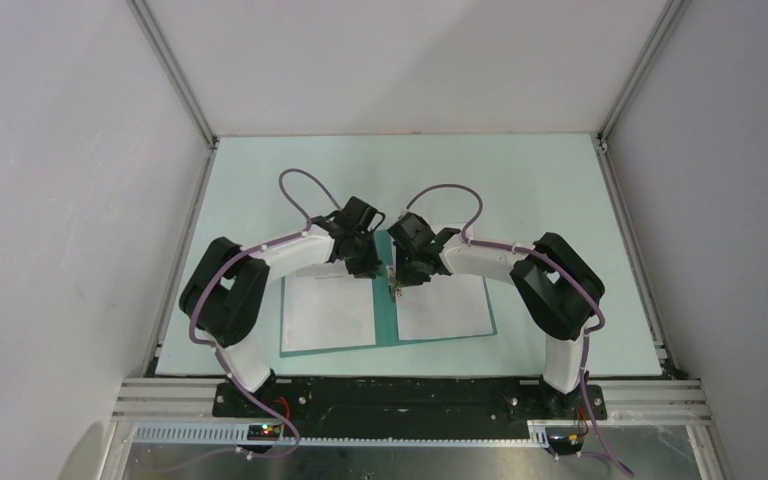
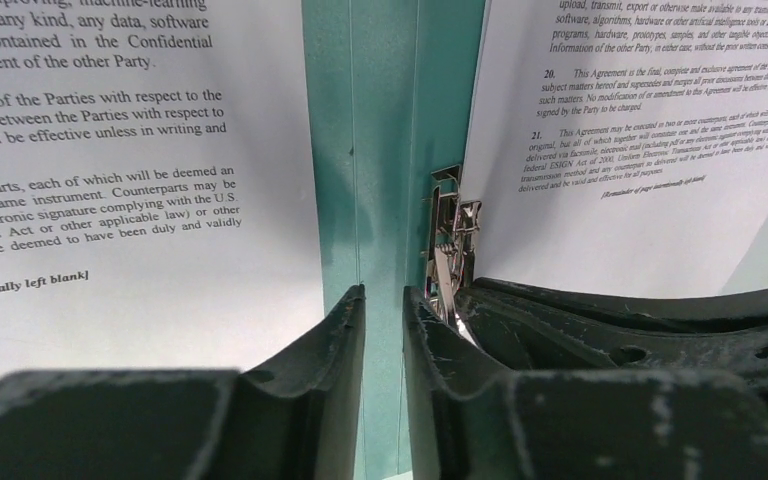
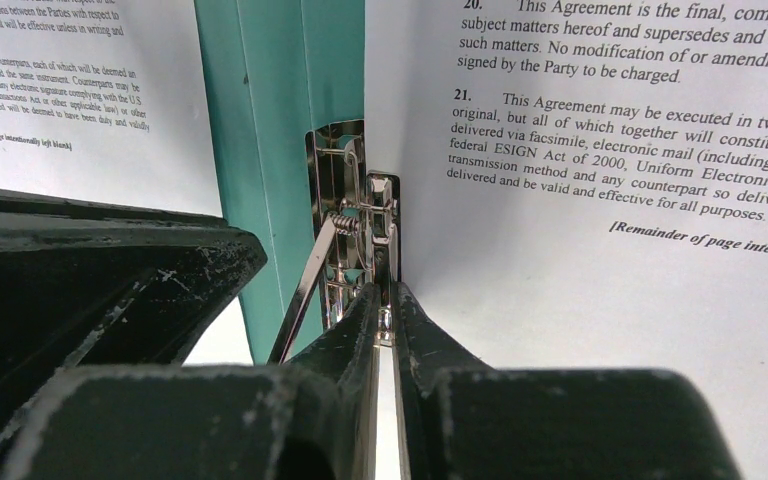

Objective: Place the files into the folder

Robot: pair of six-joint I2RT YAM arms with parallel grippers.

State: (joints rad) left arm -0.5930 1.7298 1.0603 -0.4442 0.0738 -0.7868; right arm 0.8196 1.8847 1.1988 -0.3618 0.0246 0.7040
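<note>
Nearest the bases, the folder (image 1: 386, 322) lies open on the table, with a file on each half: left sheet (image 1: 327, 312), right sheet (image 1: 443, 305). Further up the spine, the right gripper (image 3: 385, 300) is pinched tight on the metal clip (image 3: 348, 205), while the left gripper (image 2: 384, 300) hovers slightly parted over bare teal, holding nothing. Left to do, I'd say: gather both sheets under the clip and close the cover.

A pale mint tabletop (image 1: 520, 180) lies between plain white walls (image 1: 60, 200). Aluminium rails (image 1: 174, 70) run along the corners and edges. A black mounting plate (image 1: 410, 396) sits at the near edge.
</note>
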